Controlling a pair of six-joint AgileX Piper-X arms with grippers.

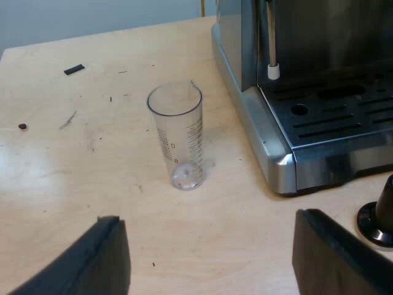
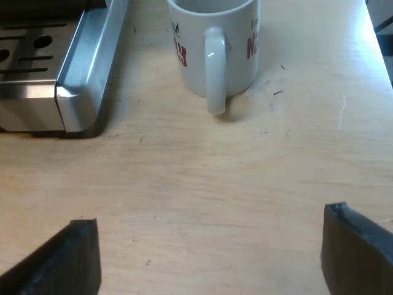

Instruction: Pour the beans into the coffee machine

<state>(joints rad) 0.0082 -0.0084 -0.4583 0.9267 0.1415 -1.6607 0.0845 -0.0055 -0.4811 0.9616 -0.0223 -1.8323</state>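
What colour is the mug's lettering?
Mostly red, some black, on a white mug; clearest in the right wrist view.

Left claw [image 1: 209, 218] and right claw [image 2: 209, 216] have black fingers [image 1: 104, 258] (blunt, squared tips).

Pale wooden table [image 1: 73, 184], scuffed. Clear measuring glass [image 1: 178, 138] stands upright near a front corner of the espresso machine [image 1: 276, 153], not touching. Black-knobbed tamper [image 1: 379, 215] near the same corner. Small black strip [image 1: 74, 69] and dark speck [image 1: 22, 126] lie well apart from the glass. White mug [image 2: 215, 43], red lettering, near the machine's other corner.
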